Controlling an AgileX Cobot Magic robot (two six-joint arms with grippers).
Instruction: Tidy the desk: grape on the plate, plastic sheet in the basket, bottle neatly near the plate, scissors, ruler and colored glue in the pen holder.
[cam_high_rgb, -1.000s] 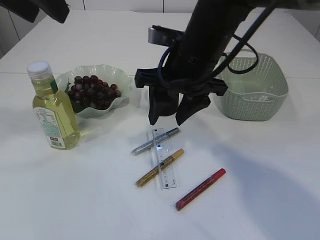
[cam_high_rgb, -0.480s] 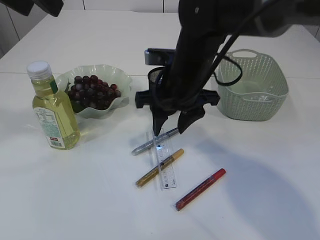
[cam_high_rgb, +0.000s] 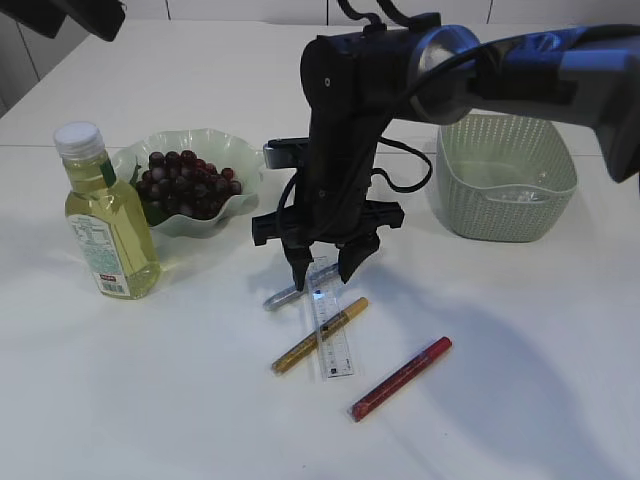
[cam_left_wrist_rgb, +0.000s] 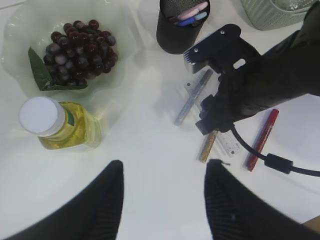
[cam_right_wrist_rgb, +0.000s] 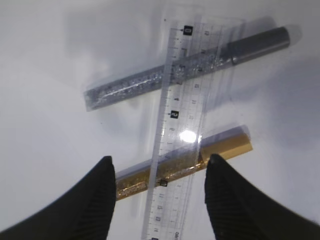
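My right gripper (cam_high_rgb: 323, 274) hangs open just above the clear ruler (cam_high_rgb: 330, 330), its fingers straddling the ruler (cam_right_wrist_rgb: 180, 125) and the gold glue pen (cam_right_wrist_rgb: 220, 147). A silver glue pen (cam_high_rgb: 283, 296) lies under the ruler's far end, and a red glue pen (cam_high_rgb: 400, 377) lies apart to the right. The bottle (cam_high_rgb: 105, 215) stands left of the plate (cam_high_rgb: 235, 205) that holds the grape bunch (cam_high_rgb: 185, 182). Pink and blue handles stick out of the black pen holder (cam_left_wrist_rgb: 175, 35). My left gripper (cam_left_wrist_rgb: 162, 172) is open and empty, high over the table.
The green basket (cam_high_rgb: 505, 175) stands at the back right with something clear glinting inside. My right arm hides the pen holder in the exterior view. Its cable (cam_left_wrist_rgb: 270, 160) trails over the red pen in the left wrist view.
My right arm has come down and slightly left, lowering its open gripper onto the ruler and pens. The left gripper stays open.
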